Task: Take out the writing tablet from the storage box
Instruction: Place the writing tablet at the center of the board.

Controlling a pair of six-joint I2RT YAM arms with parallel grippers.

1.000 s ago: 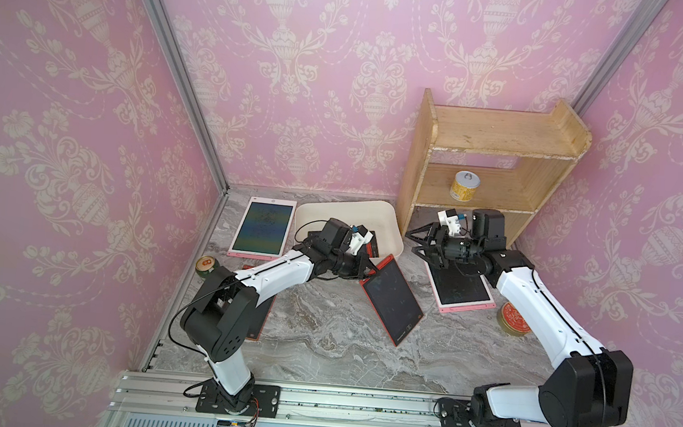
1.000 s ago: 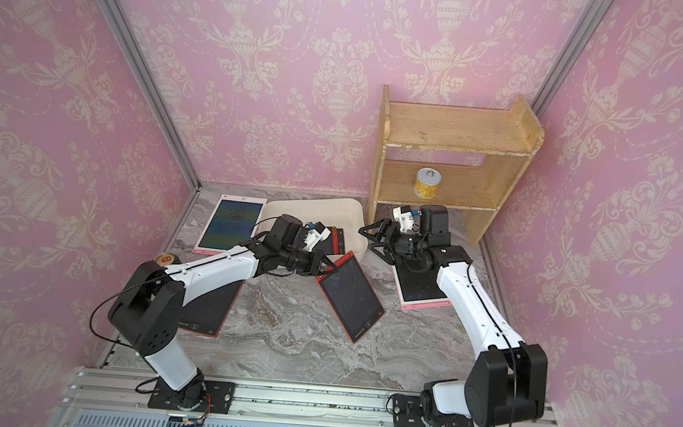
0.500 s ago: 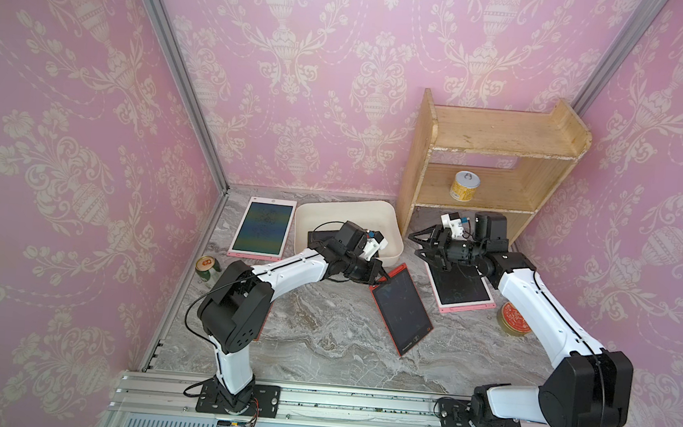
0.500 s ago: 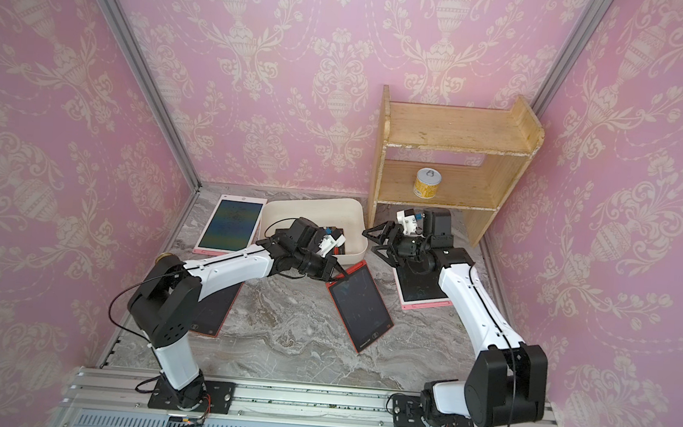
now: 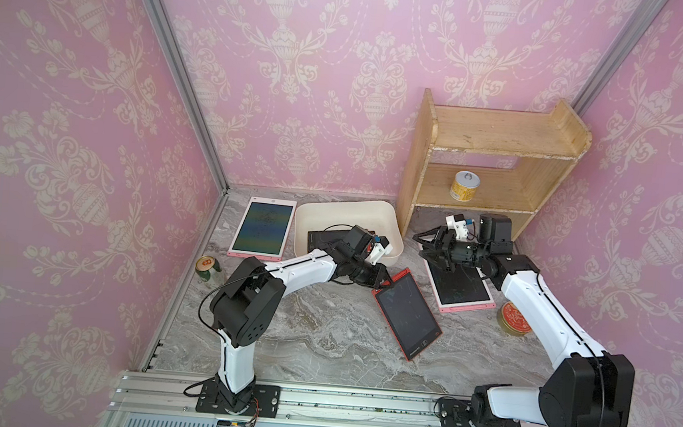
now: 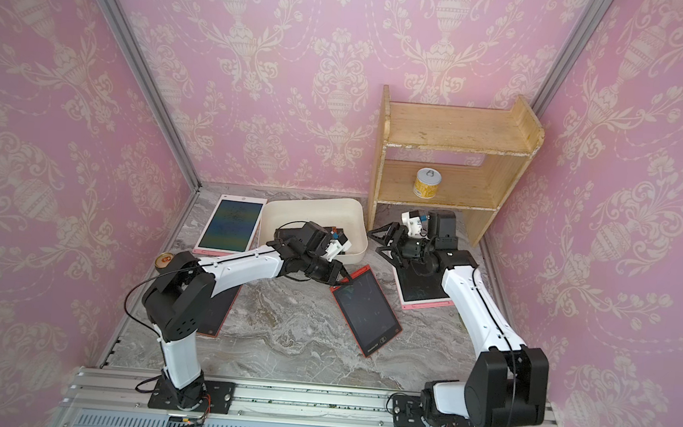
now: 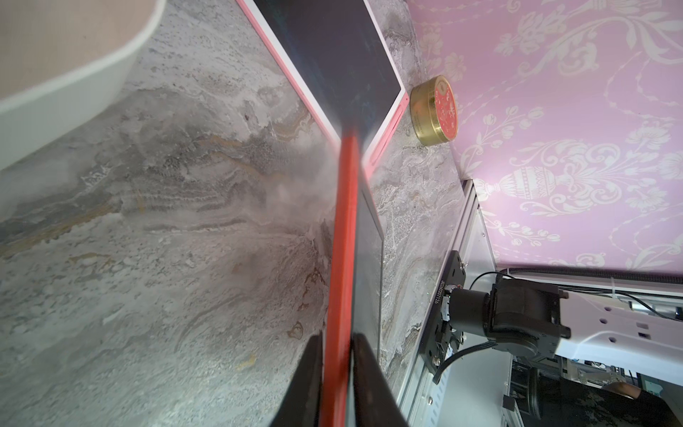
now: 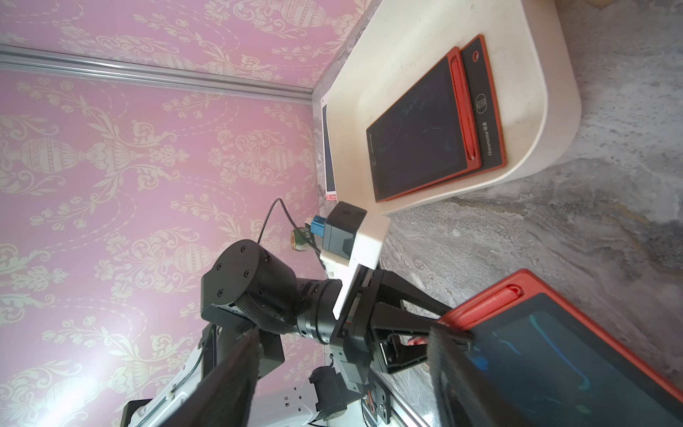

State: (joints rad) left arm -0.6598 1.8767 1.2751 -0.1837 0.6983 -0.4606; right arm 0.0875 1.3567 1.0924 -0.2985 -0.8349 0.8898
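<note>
Left wrist: left claw [image 7: 336,338] straddles writing tablet [image 7: 342,222], pinch uncertain; arm [image 5: 306,268] stretched low; right claw [image 5: 419,246] spread.

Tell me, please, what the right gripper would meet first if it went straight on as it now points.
Probably the left gripper, at a corner of the red tablet; the storage box lies close beside that line; depth is unclear.

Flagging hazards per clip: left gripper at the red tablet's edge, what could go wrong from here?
The left gripper straddles the edge of the red-framed black writing tablet; pulling away early could drag it into the pink-framed tablet. Two more tablets lie stacked in the off-white plastic storage box; a grasp might catch both.
</note>
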